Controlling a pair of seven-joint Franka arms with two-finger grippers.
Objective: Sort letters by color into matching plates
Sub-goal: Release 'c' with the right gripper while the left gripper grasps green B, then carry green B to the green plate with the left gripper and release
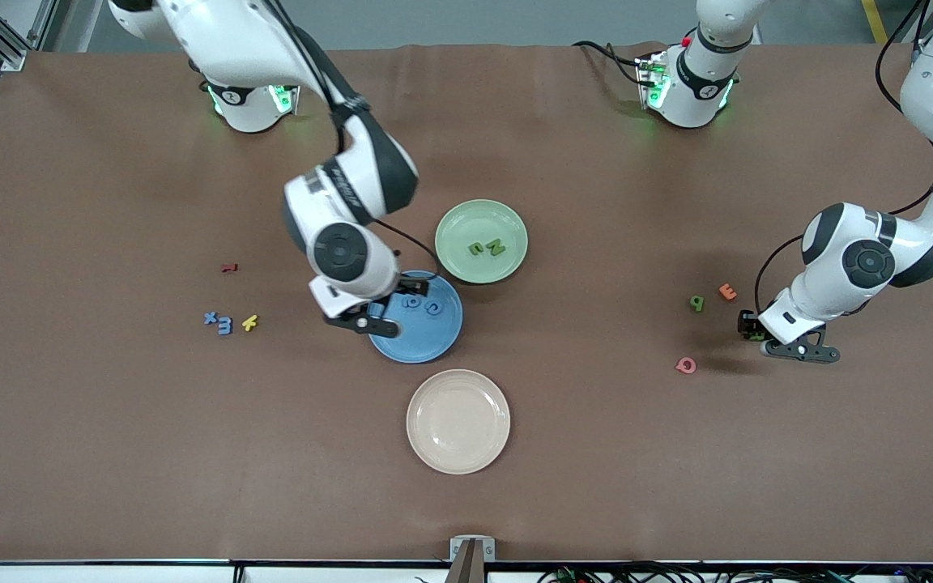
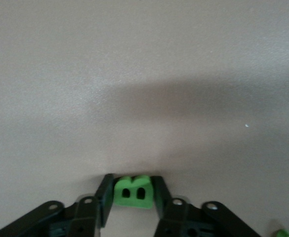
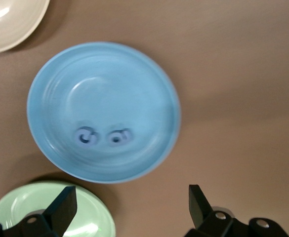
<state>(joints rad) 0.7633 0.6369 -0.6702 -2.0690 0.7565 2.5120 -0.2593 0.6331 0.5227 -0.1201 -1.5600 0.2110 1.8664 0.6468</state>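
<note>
Plates sit mid-frame in the front view: a round blue plate (image 1: 422, 336) holding two small blue foam letters (image 1: 422, 304), and above it a pale green plate (image 1: 454, 227) holding two green foam letters (image 1: 486, 248). The right gripper (image 3: 132, 207) hangs over the blue plate's edge with jaws spread wide. At the frame's right, the left gripper (image 2: 133, 195) pinches a bright green foam letter B (image 2: 133, 191) just above the brown table (image 1: 677, 453).

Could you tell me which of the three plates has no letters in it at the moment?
The beige plate, nearest the front camera; the blue plate and the green plate each hold two letters.
</note>
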